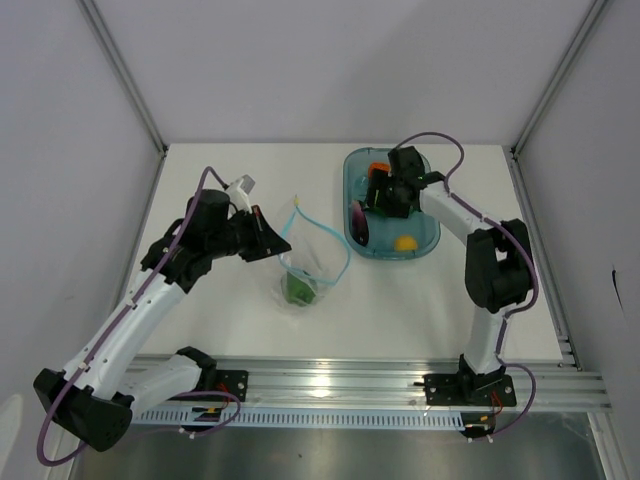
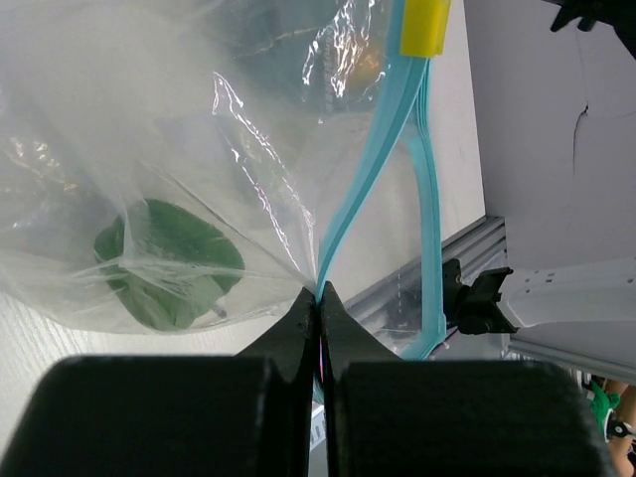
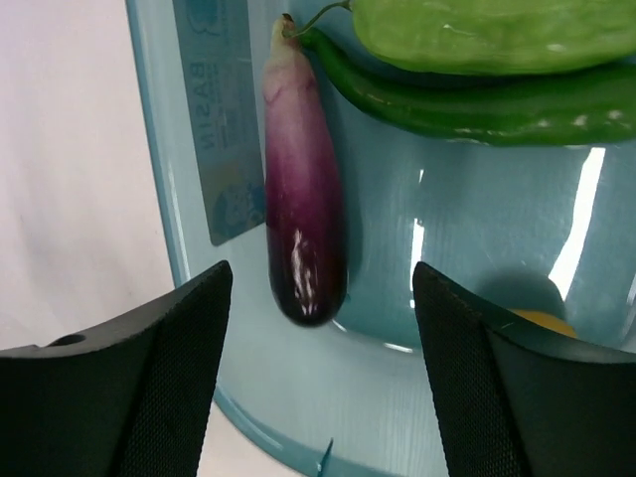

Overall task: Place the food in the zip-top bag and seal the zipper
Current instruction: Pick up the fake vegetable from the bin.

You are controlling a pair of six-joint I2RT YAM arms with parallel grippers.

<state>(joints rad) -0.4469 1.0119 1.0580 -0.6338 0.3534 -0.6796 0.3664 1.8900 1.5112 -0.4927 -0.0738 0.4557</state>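
Black fingers of the right gripper fill the bottom of the right wrist view. They stand apart on either side of the eggplant and touch nothing. That eggplant lies lengthwise in the tray, centre left of the frame and close to the tray wall. Its stem end points up toward a pale green pepper and a dark green vegetable, and a lemon shows at lower right. Glossy, hard and rounded, the eggplant looks light but likely to slip. The thick lower belly, taken across its width, seems the best place to hold it.

In the left wrist view the left gripper is pinched tight on the bag at bottom centre, partway along one side of the blue zipper. The bag is thin, floppy film that will sag wherever it is unsupported. One green food piece sits inside at left.
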